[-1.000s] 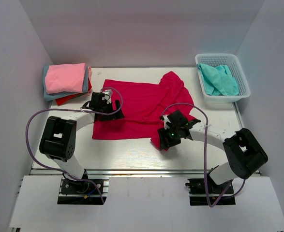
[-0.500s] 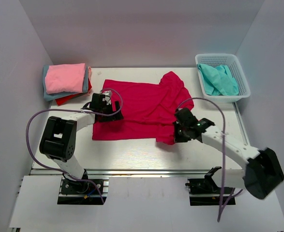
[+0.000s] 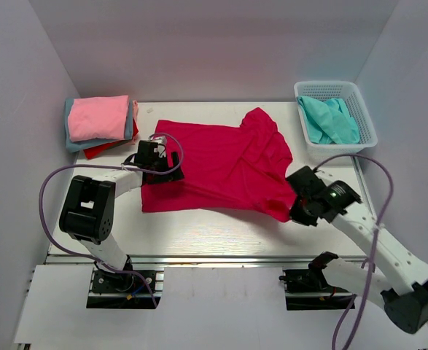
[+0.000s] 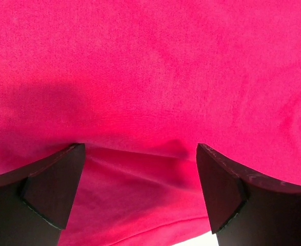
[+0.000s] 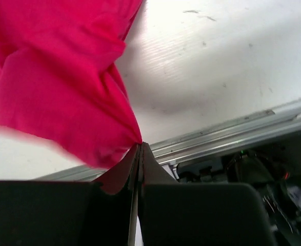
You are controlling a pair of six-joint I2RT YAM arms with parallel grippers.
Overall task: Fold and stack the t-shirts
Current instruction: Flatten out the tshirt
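Note:
A crimson-magenta t-shirt (image 3: 214, 164) lies spread over the middle of the table. My right gripper (image 3: 292, 211) is shut on its near right corner, and in the right wrist view the cloth (image 5: 63, 92) hangs bunched from the pinched fingertips (image 5: 140, 146) above the table's front rail. My left gripper (image 3: 162, 173) rests open over the shirt's left edge; its two dark fingers (image 4: 53, 184) straddle a fold of crimson cloth (image 4: 140, 195). Folded t-shirts, a light pink one (image 3: 97, 117) on grey-blue and red, are stacked at the back left. A teal t-shirt (image 3: 330, 120) fills the basket.
A white mesh basket (image 3: 367, 124) stands at the back right corner. White walls close the table on three sides. The metal front rail (image 3: 199, 257) runs along the near edge. Purple cables loop from both arms.
My right gripper closed on the shirt's near right corner and has pulled it to the right and outward, stretching the cloth. The left gripper has stayed in place.

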